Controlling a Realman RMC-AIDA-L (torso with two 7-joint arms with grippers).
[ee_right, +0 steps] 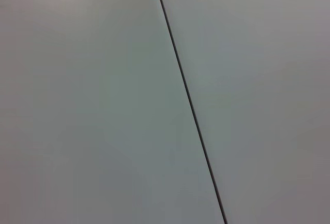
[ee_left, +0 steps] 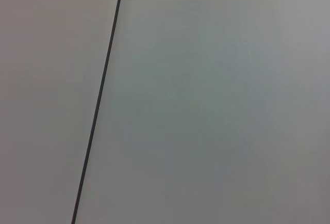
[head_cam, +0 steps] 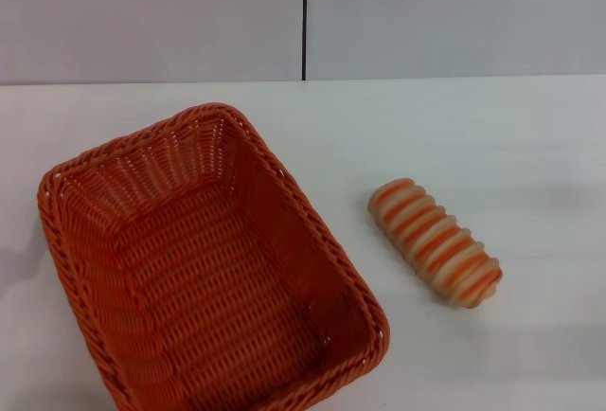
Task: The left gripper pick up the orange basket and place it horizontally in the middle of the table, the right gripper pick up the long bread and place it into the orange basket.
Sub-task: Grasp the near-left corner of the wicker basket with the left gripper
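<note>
The orange basket [head_cam: 204,269] lies on the white table [head_cam: 492,136] at the left front in the head view, set at a slant with one corner toward the back wall; its near end runs off the picture's bottom edge. It holds nothing. The long bread [head_cam: 435,241], striped cream and orange, lies on the table to the right of the basket, a short gap from its rim, also at a slant. Neither the left gripper nor the right gripper shows in any view. Both wrist views hold only the grey wall [ee_left: 216,100] and its black seam [ee_right: 188,100].
A grey wall [head_cam: 151,13] with a black vertical seam [head_cam: 304,18] backs the table. Bare tabletop lies behind the basket and to the right of the bread.
</note>
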